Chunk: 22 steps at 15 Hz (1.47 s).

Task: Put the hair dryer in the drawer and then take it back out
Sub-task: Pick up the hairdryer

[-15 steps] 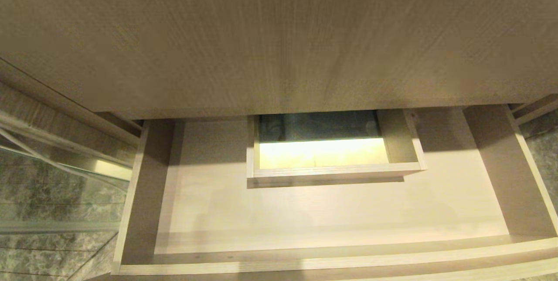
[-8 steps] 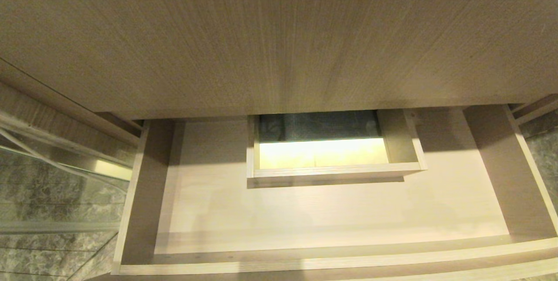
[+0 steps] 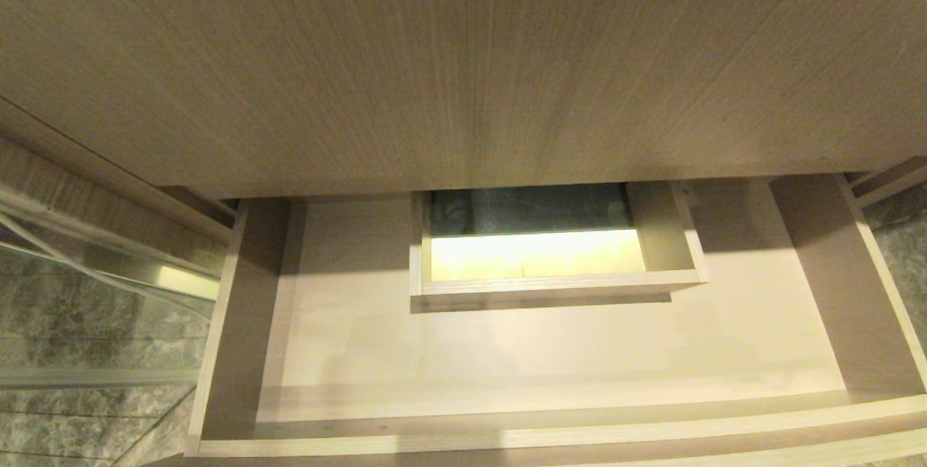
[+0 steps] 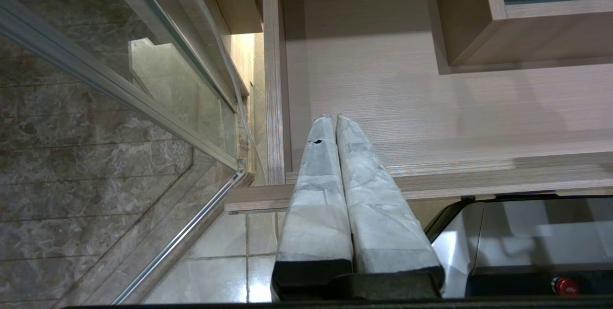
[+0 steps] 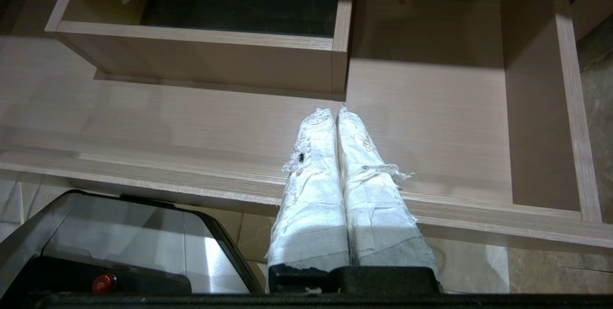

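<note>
Wood-grain cabinet front point(image 3: 463, 61) fills the head view above the drawer point(image 3: 239, 351), pulled out, its boxed cut-out point(image 3: 558, 282) central. Left wrist view: left gripper point(image 4: 332, 117), fingers together, over the drawer's front rail. Right wrist view: right gripper point(image 5: 334, 110), fingers together, likewise; no hair dryer visible.

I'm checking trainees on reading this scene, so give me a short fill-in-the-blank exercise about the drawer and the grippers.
1. The drawer is pulled ____.
2. The fingers of the left gripper are pressed ____.
3. The right gripper holds ____.
4. The boxed cut-out sits against the drawer's ____ edge.

Missing words: open; together; nothing; back
</note>
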{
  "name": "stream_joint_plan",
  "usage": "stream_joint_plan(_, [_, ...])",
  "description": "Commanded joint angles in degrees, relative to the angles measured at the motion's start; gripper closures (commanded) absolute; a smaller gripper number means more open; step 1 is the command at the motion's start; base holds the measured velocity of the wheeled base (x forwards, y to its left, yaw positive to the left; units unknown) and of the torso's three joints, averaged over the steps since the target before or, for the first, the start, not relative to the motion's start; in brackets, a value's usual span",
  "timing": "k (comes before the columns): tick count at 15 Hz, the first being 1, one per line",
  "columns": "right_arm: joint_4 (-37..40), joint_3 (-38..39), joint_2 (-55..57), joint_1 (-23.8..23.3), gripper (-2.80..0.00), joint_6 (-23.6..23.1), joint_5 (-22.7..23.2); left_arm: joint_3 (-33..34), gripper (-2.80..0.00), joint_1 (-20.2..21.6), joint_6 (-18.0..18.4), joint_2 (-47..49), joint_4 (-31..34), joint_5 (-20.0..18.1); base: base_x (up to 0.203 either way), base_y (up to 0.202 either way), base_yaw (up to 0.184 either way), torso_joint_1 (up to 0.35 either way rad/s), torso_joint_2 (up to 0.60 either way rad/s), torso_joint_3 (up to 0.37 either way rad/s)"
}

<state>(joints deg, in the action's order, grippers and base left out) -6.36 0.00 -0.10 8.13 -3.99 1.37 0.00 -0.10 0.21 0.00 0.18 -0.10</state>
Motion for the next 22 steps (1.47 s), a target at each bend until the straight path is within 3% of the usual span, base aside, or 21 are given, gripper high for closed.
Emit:
stream_joint_plan(1, [-0.1,2.3,-2.2,0.0,0.0,-0.1,0.0,0.1,0.0,0.0,0.1,0.0,0.0,0.0,0.0,0.0,0.0,0.0,0.0,0.0])
stream_joint_plan(22, [0.1,2.3,-2.2,0.0,0.0,-0.1,0.1,0.1,0.0,0.0,0.1,0.0,0.1,0.0,0.0,0.0,0.0,0.007,-0.01,-0.003])
